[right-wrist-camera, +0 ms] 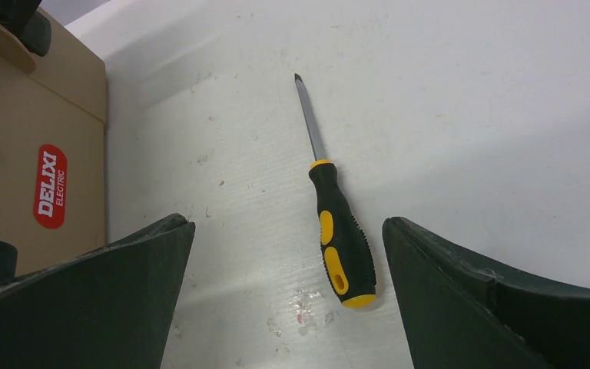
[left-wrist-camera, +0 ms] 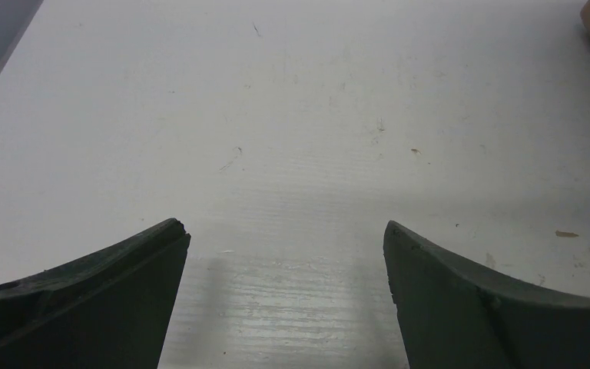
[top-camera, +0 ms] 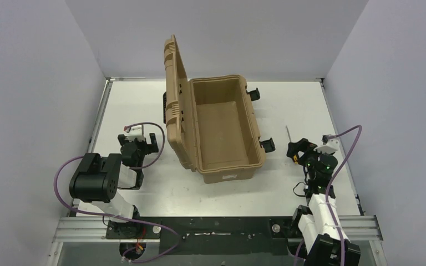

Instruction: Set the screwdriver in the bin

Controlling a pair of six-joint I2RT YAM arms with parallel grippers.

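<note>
Fingers (right-wrist-camera: 84, 307) of the right gripper (right-wrist-camera: 284, 224) stand spread over the screwdriver (right-wrist-camera: 342, 238), lying on the table (top-camera: 310, 105) beside the open bin (top-camera: 249, 166); descend straight, pinch the handle's middle.

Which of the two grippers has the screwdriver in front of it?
The right gripper: the screwdriver lies on the table between its open fingers, ungrasped. The left gripper, also open, has nothing between its fingers.

The screwdriver (right-wrist-camera: 336, 231) is seen lying flat on the white table (right-wrist-camera: 469, 115) between the spread fingers (right-wrist-camera: 100, 300) of the right gripper (right-wrist-camera: 288, 296), beside the tan bin (right-wrist-camera: 15, 154) marked with a red label (right-wrist-camera: 51, 186).
</note>
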